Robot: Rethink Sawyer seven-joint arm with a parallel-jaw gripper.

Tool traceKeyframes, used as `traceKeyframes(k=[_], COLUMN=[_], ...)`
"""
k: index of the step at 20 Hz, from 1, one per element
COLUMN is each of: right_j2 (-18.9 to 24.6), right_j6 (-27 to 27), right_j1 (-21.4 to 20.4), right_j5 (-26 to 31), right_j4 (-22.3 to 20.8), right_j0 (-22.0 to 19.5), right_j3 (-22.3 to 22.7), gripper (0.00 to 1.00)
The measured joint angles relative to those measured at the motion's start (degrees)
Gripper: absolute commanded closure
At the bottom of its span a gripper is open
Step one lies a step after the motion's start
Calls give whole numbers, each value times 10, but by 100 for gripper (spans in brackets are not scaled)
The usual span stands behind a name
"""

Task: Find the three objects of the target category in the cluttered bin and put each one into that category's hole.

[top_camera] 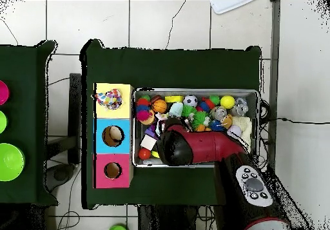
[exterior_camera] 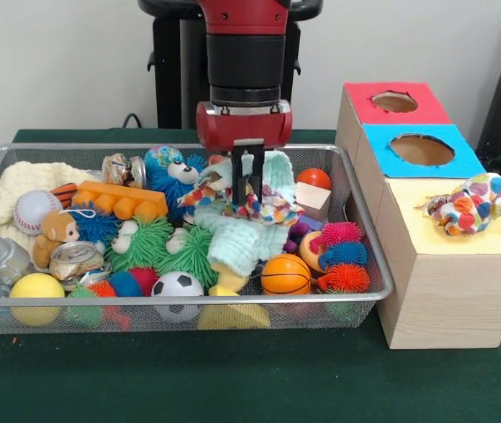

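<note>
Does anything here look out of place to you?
Yes: a spotted fabric toy lies on the box's yellow section, covering the spot where the red and blue sections have holes. The gripper hangs over similar spotted fabric in the bin.

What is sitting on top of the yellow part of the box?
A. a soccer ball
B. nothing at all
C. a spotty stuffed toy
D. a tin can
C: a spotty stuffed toy lies on the yellow top of the box, beside the blue and red parts with holes; the soccer ball and the tin can are in the wire bin.
</note>
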Motion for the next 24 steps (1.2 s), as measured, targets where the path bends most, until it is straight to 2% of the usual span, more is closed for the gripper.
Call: traceKeyframes(k=[3,4,24], right_j2=[0,2,5], right_j6=[0,0,0], right_j1=[8,14,30], right_j5=[-6,-6,-6], right_j4=[0,0,30], right_j0=[0,0,-2], right_j3=[0,0,0], gripper=[100,0,0])
